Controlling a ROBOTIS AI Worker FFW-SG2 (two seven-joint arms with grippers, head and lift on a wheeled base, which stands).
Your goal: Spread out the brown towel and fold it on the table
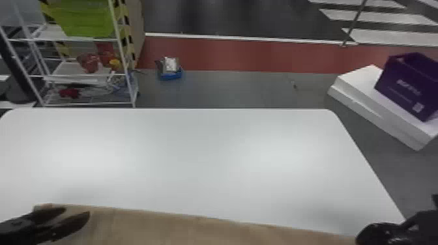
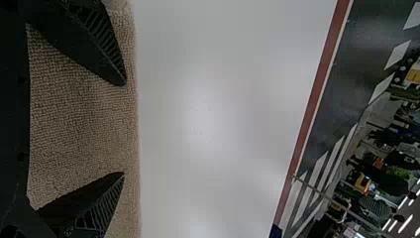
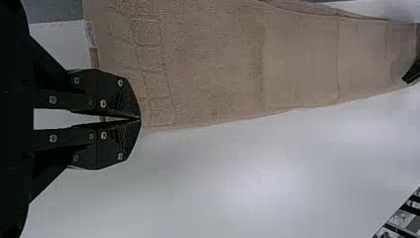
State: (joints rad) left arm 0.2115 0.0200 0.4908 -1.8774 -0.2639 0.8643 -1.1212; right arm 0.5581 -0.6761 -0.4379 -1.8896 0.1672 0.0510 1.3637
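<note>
The towel [image 1: 195,229] looks soft, limp; my right gripper [image 3: 140,118] pinches its edge. My left gripper [image 2: 124,129], wide, should take the head view's lower-left corner.

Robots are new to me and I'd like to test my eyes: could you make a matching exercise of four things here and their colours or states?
1. Left gripper
2. Right gripper
3. Towel
4. Box

A. Brown
B. Fingers together
C. Purple
D. Fingers apart

Right pairs: 1-D, 2-B, 3-A, 4-C
</note>
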